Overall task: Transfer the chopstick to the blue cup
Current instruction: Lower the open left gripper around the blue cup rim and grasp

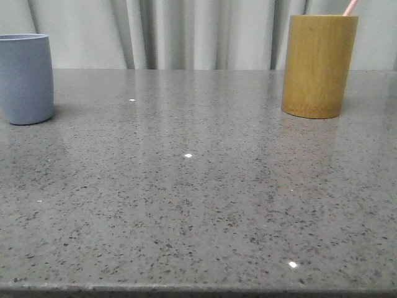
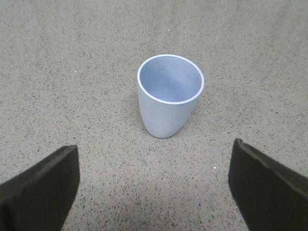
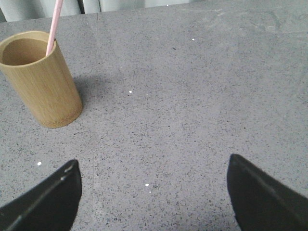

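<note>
The blue cup (image 1: 25, 77) stands upright at the far left of the table; in the left wrist view it (image 2: 169, 96) is empty. A pale pink chopstick (image 1: 351, 7) sticks out of the yellow-brown bamboo cylinder (image 1: 318, 65) at the far right; in the right wrist view the stick (image 3: 54, 25) leans inside the cylinder (image 3: 41, 79). My left gripper (image 2: 154, 180) is open and empty, above the table short of the blue cup. My right gripper (image 3: 151, 192) is open and empty, above bare table beside the cylinder. Neither gripper shows in the front view.
The grey speckled table (image 1: 198, 186) runs to its front edge at the bottom of the front view. Pale curtains (image 1: 186, 31) hang behind the table's far edge.
</note>
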